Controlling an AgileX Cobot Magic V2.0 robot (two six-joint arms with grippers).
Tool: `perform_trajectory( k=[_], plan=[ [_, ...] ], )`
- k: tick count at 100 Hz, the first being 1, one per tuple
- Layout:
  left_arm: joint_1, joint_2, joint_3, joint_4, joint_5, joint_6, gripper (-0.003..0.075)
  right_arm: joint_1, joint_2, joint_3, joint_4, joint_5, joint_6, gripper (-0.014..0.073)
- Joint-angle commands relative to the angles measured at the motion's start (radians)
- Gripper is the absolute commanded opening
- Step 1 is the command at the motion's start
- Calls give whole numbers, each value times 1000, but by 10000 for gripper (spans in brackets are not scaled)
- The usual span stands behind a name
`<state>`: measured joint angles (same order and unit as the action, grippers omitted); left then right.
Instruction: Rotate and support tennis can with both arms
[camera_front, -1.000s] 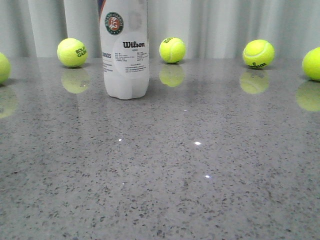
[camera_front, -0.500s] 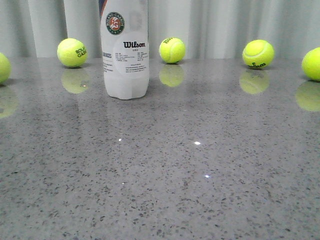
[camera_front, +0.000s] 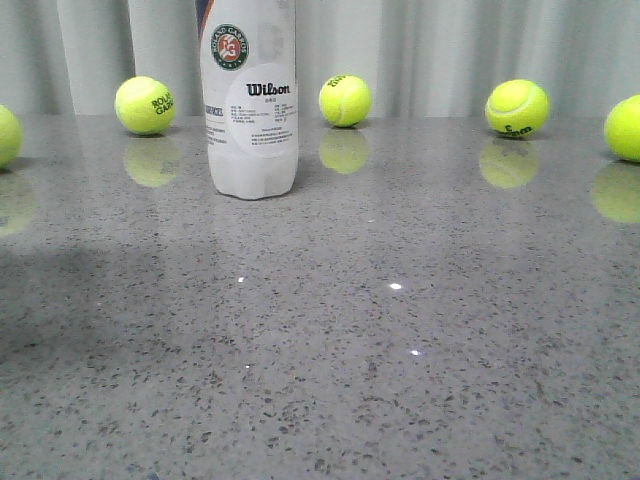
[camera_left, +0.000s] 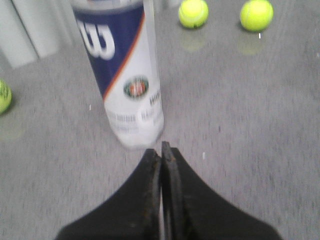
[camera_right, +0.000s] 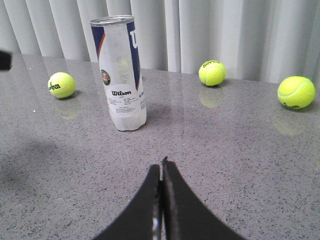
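- 5 yellow-green tennis balls (camera_front: 344, 100) lie spaced along the far edge, mirrored in the surface.
- Speckled grey table (camera_front: 400, 350), glossy.
- Pale pleated curtain (camera_front: 450, 50) behind.

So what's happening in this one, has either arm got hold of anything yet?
Not yet. The tennis can stands upright on the grey table, with tennis balls scattered behind it. The left gripper is shut and raised near the can, apparently not touching. The right gripper, also shut, sits farther back. Nothing is held.
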<state>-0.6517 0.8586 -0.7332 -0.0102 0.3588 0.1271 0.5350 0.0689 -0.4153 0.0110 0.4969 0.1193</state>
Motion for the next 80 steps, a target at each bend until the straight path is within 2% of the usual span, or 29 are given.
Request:
perform_trajectory(
  k=[1, 31, 48, 63, 80],
  plan=[
    [13, -91, 74, 29, -74, -10, -19, -8, 9, -23, -11, -88, -6, -60],
    [198, -349, 304, 26, -116, -24, -19, -8, 9, -23, -11, -88, -6, -60],
    [303, -502, 436, 26, -198, -29, -19, -8, 9, -23, -11, -88, -6, -60],
    [458, -645, 562, 41, -266, -155, -19, -8, 9, -23, -11, -88, -6, -60],
    [601, -810, 698, 67, -276, -153, -19, -8, 9, -23, -11, -88, -6, -60]
  ],
)
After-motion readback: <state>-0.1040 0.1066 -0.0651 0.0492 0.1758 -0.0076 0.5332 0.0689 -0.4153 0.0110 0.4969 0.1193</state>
